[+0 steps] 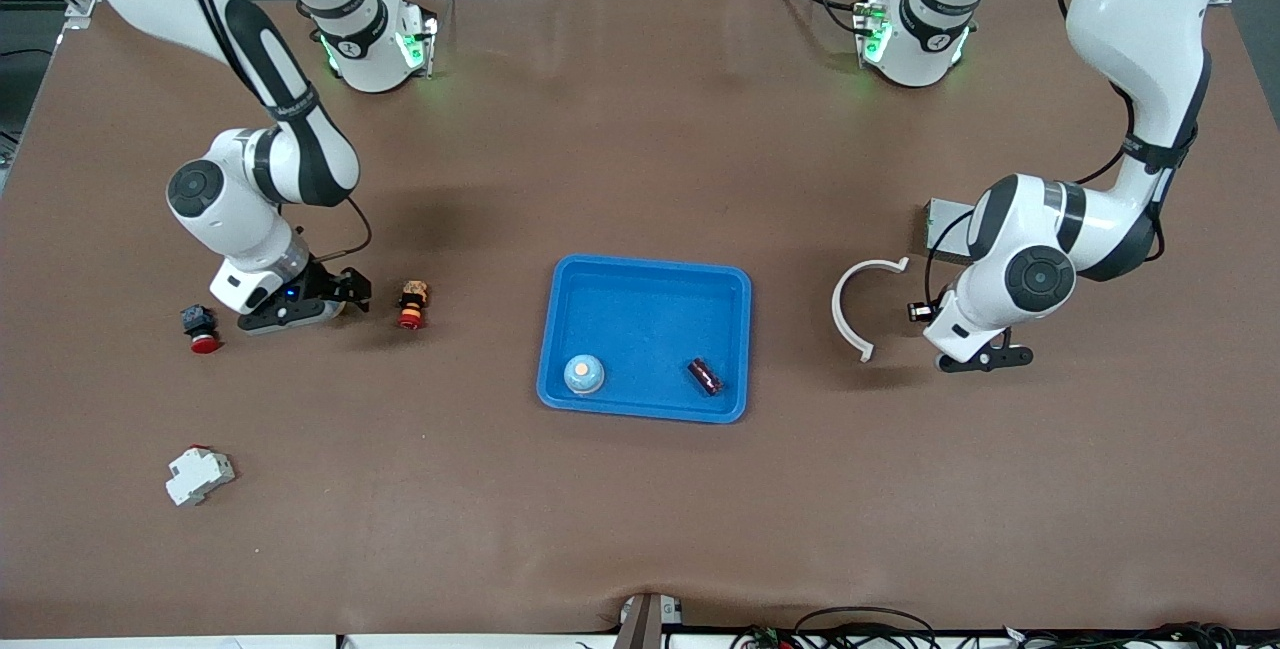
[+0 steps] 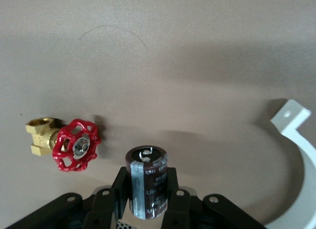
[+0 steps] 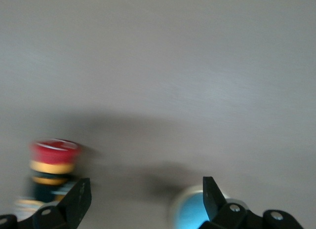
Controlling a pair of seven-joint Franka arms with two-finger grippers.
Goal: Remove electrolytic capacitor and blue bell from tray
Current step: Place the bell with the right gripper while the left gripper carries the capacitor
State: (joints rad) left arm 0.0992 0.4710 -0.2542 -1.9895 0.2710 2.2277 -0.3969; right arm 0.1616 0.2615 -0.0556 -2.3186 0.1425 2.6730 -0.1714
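The capacitor (image 1: 705, 376) lies in the blue tray (image 1: 640, 279) at mid-table, with the blue bell (image 1: 584, 373) beside it. The left gripper (image 1: 985, 359), near the table's edge at the left arm's end, clamps an upright capacitor (image 2: 147, 182) (seen only in its wrist view) beside a white curved bracket (image 1: 850, 304). The right gripper (image 1: 340, 294), fingers spread, is beside a red emergency-stop button (image 1: 411, 305).
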